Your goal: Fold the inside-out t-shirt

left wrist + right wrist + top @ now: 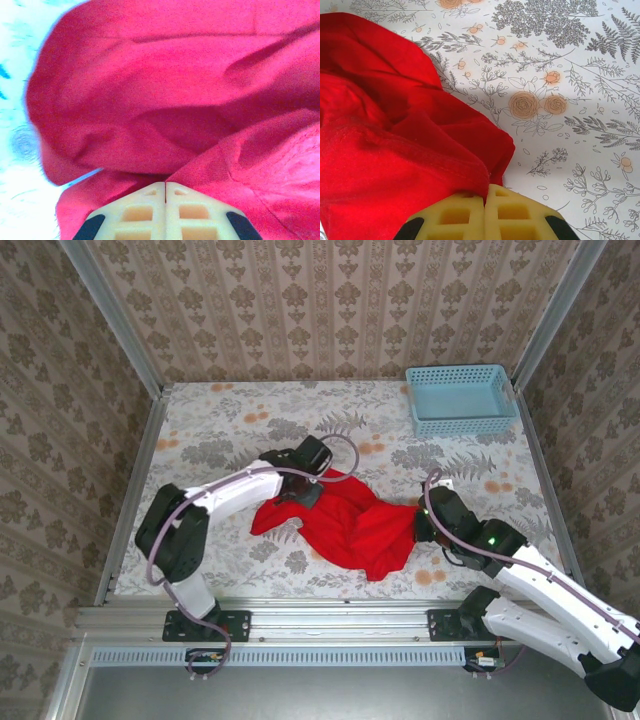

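Note:
The inside-out t-shirt (350, 525) lies crumpled in a bright red heap on the flowered table cover, between the two arms. My left gripper (302, 490) is down on its upper left part. In the left wrist view the left gripper (165, 185) has its jaws pressed together, with folds of the t-shirt (165, 90) running right into the tips. My right gripper (424, 522) is at the heap's right edge. In the right wrist view the right gripper (485, 192) is shut on a stitched hem of the t-shirt (390, 150).
A light-blue basket (462, 398) stands at the back right corner. Metal rails (135, 490) and patterned walls close in the table on the left, right and back. Bare flowered table cover (220, 420) lies behind the shirt and to its right (570, 100).

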You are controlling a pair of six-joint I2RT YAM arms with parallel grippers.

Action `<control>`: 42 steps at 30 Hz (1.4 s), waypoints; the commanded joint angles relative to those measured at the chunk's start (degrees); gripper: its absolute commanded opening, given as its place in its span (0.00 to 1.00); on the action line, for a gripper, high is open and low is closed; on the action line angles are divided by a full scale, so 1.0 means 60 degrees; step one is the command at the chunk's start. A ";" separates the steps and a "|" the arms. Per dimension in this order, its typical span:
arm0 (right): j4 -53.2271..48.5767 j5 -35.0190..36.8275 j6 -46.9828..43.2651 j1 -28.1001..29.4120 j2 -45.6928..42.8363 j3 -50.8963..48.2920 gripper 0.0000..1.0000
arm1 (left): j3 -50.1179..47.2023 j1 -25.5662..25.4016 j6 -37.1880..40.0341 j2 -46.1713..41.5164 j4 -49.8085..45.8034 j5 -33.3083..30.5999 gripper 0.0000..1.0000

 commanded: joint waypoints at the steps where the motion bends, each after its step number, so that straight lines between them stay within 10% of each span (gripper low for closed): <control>1: -0.0075 0.0143 -0.0407 -0.0055 0.0002 0.0571 0.00 | -0.0181 0.0407 -0.0566 -0.1403 0.0269 -0.0769 0.00; 12: 0.0840 -0.0860 -0.1718 0.0478 0.0973 0.2945 0.00 | 0.0789 0.3168 -0.1788 -0.4376 0.0855 -0.1421 0.00; 25: 0.2067 -0.0122 -0.3076 0.4058 0.4834 0.8526 0.00 | 0.8396 0.6738 -0.1426 -0.3645 -0.0922 -0.1771 0.00; 34: 0.4113 -0.0061 -0.2284 0.5058 0.5212 0.7365 0.00 | 1.0590 0.6966 -0.0918 -0.2529 -0.0563 -0.0940 0.00; 42: 0.5749 0.1348 0.0724 0.5007 0.3935 0.3278 0.00 | 0.9130 0.6459 -0.1027 -0.0929 0.0164 0.0373 0.00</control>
